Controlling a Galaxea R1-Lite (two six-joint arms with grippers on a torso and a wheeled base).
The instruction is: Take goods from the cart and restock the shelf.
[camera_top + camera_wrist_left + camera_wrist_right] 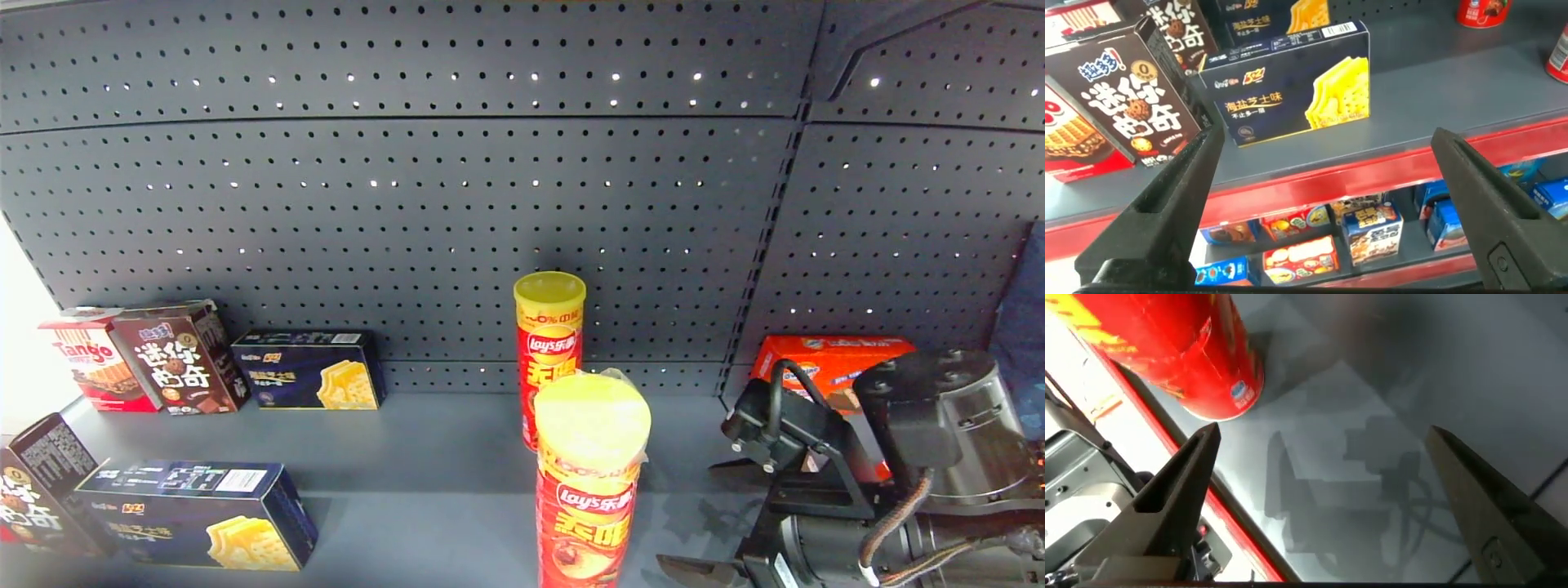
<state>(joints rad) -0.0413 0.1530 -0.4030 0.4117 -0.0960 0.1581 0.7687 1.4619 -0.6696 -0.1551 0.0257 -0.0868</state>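
Head view, chip can (589, 490) upright, right gripper (688, 514) spread

I see a dark grey perforated metal back panel (408, 204), patterned with even rows of small holes, some glowing white. The flat metal shelf (424, 457) is plain grey; its front edge strip (1372, 175) is red. The front cylindrical chip can (588, 490) and the rear cylindrical chip can (549, 351) are red with yellow lids and yellow lettering. The rear cardboard cracker box (309, 369) and front cardboard cracker box (196, 513) are navy with pale yellow cracker pictures. The upright cookie box (181, 357) is dark brown with white characters, the wafer box (96, 363) red and white, and the flat box on my right (824, 359) orange. The left gripper (1327, 132) and right gripper (1324, 431) are black.
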